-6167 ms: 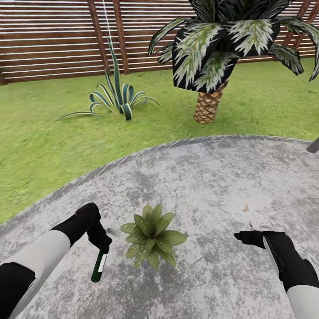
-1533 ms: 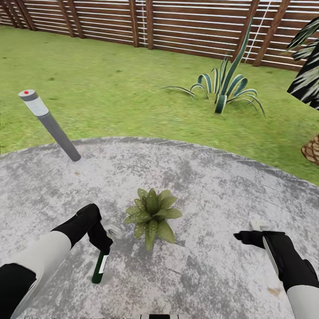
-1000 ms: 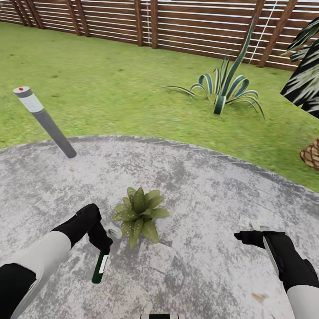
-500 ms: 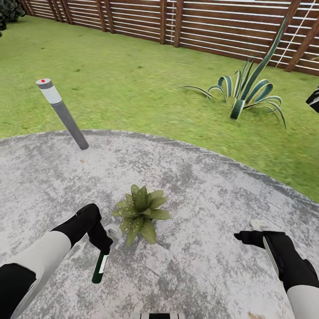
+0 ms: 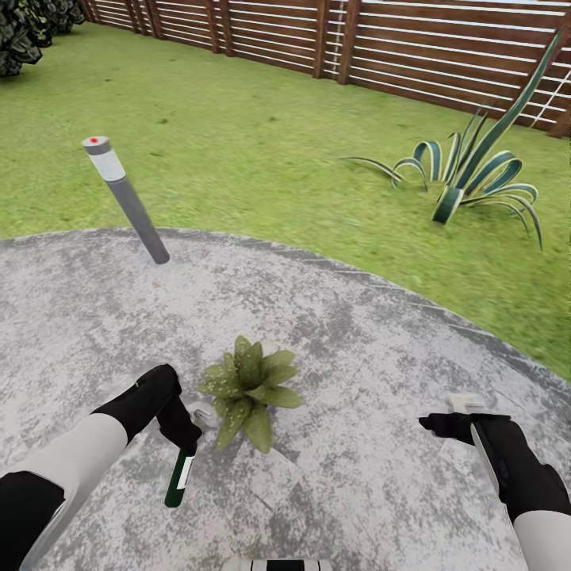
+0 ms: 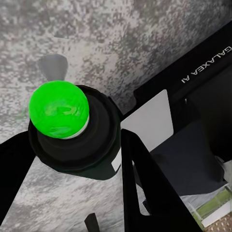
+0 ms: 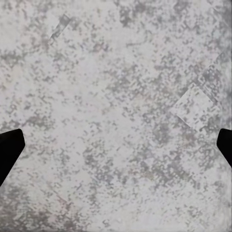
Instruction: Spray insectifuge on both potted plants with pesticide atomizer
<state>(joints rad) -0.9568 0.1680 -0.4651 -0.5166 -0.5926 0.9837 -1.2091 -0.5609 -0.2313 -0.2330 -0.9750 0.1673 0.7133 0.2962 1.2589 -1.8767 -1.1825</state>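
Green lawn runs back to the slatted fence, with a striped agave on it. The grey patio carries a leaning bollard at its edge and one plant. Just beside the plant, the left claw grips the atomizer, nozzle up. The right claw hangs released over bare paving.

A grey bollard light with a white band and a red dot on its cap stands at the edge of the paving, appearing tilted in the head view. Well apart from it, a striped agave with long pointed leaves grows from the grass. Dark leafy shrubs sit in the far corner.
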